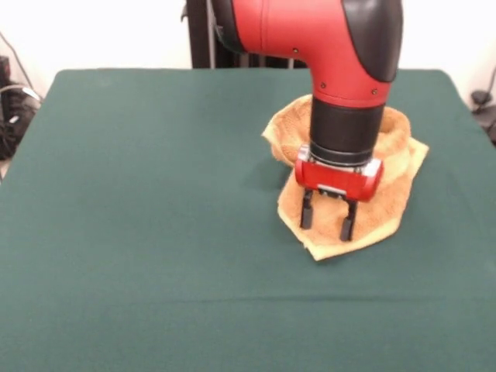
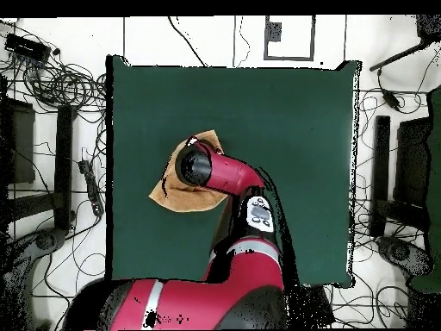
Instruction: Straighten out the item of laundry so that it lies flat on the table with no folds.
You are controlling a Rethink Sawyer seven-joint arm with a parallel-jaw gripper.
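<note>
The orange-tan terry towel (image 1: 387, 198) lies bunched and folded on the dark green table (image 1: 155, 232), at the right of the front view. Its far part is rumpled into raised folds, and its near corner lies flat. My gripper (image 1: 328, 219) hangs over the towel's near part. Its two black fingers are apart with nothing between them, and their tips are at or just above the cloth. In the overhead view the arm's wrist covers the gripper and the towel's middle; only the towel's edge (image 2: 169, 195) shows. No label shows on the towel.
The red and black arm (image 2: 226, 177) reaches from the base at the bottom of the overhead view to the table's left part. Cables and stands (image 2: 60, 86) ring the table on the floor. The table's right edge (image 1: 465, 101) is near the towel.
</note>
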